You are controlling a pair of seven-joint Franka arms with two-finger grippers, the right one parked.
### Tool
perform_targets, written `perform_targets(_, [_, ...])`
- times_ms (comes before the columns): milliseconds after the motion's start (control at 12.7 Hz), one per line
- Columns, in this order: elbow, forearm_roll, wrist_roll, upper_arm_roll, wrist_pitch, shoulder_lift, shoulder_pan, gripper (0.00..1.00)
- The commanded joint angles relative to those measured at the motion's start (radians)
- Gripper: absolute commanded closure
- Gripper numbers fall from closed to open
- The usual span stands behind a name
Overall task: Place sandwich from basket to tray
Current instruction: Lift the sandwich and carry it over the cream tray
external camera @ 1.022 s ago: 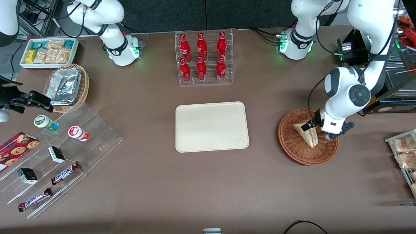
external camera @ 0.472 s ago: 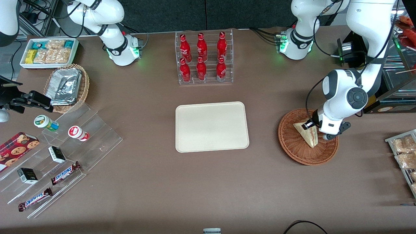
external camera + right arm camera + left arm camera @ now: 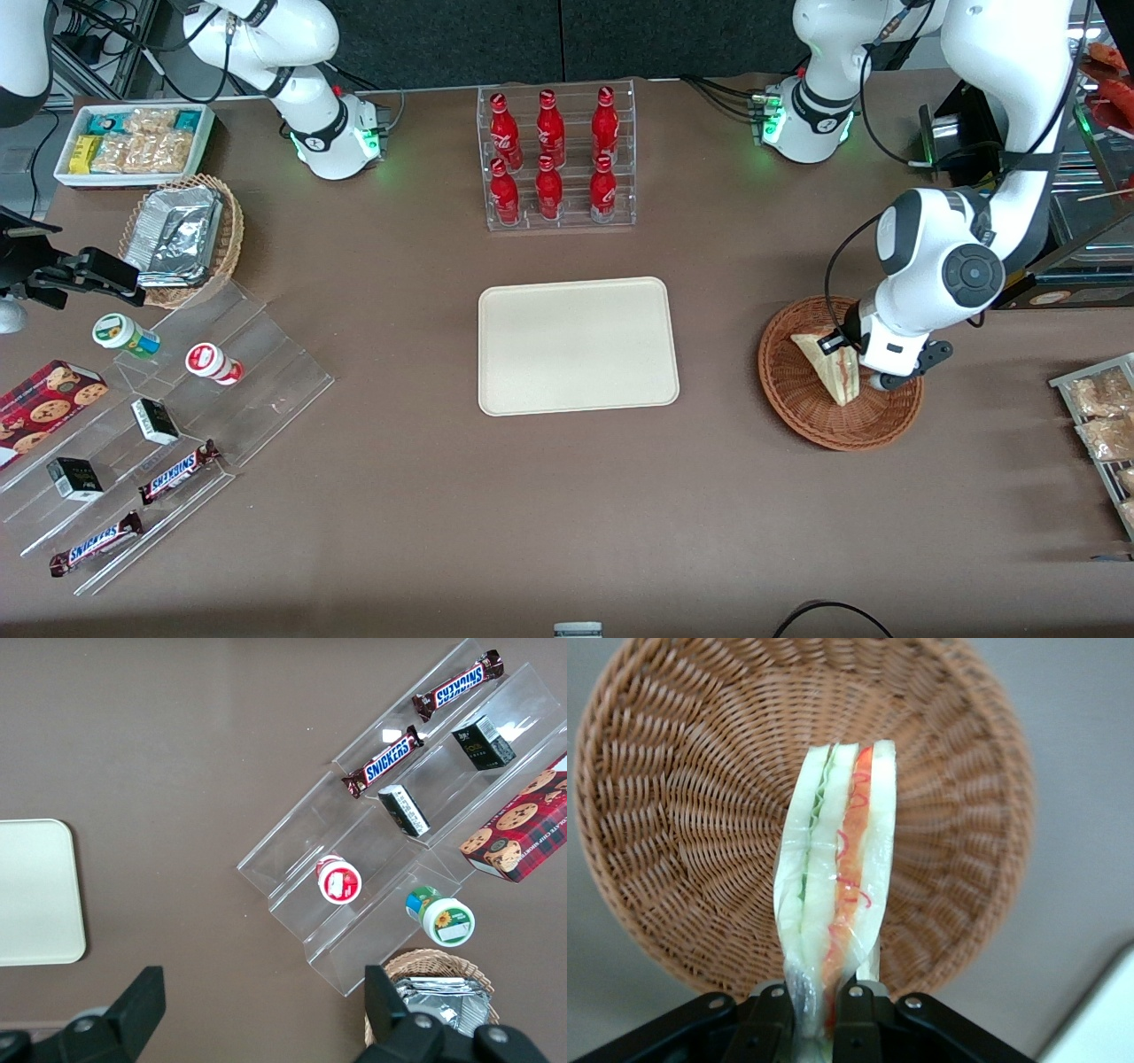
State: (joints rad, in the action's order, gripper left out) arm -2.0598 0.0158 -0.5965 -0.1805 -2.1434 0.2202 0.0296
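Hand (image 3: 818, 1014): black two-finger unit of the left arm, fingers closed narrowly on one end of the small triangular wedge of pale bread with red, green and pale filling layers, the sandwich (image 3: 833, 895), clear-wrapped, which stands out from the fingertips with its cut side toward the wrist camera. In the front view the hand (image 3: 843, 347) is over the round, shallow, reddish-brown woven wicker basket (image 3: 797, 399), and the sandwich (image 3: 831, 368) shows within the basket's rim; whether it touches the weave cannot be told. The basket (image 3: 682, 815) fills most of the wrist view around the sandwich. Flat cream-beige rectangular plastic tray (image 3: 578, 346) with rounded corners: on the brown worktop (image 3: 532, 496), near its middle, well apart from the basket toward the parked arm's end, nothing on it. Clear acrylic rack of six red bottles (image 3: 554, 159): farther from the front camera than the tray. Toward the parked arm's end: white bin of snack packets (image 3: 133, 142); smaller tan wicker basket with foil containers (image 3: 182, 235); clear stepped display (image 3: 177, 425) bearing two small round cups, two dark little boxes and two Snickers bars (image 3: 177, 471); red cookie box (image 3: 44, 403) just beside it. At the working arm's end, a rack of pale packaged snacks (image 3: 1099, 416) at the worktop's edge. Dark backdrop above the worktop's edge.
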Motion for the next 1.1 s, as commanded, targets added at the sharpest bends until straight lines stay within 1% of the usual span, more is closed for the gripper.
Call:
perform_targets(0, [0.111,-0.002,-0.009,0.004,0.112,-0.001,-0.059,1.0])
perform_targets(236, [0.156,-0.01,-0.005,0.004,0.115,0.008,-0.16,1.0])
perform_targets(393, [0.187,-0.004,-0.019,0.003,0.112,0.036,-0.259,1.0])
perform_targets(472, [0.22,0.004,-0.025,0.004,0.111,0.066,-0.327,1.0])
perform_targets(629, [0.288,-0.005,-0.104,0.004,0.111,0.131,-0.411,1.0])
perform_targets(708, [0.321,-0.01,-0.105,0.004,0.103,0.169,-0.456,1.0])
perform_targets(865, [0.424,-0.008,-0.127,0.004,0.103,0.266,-0.526,1.0])
perform_targets(1022, [0.515,-0.014,-0.199,0.006,0.105,0.359,-0.589,1.0])
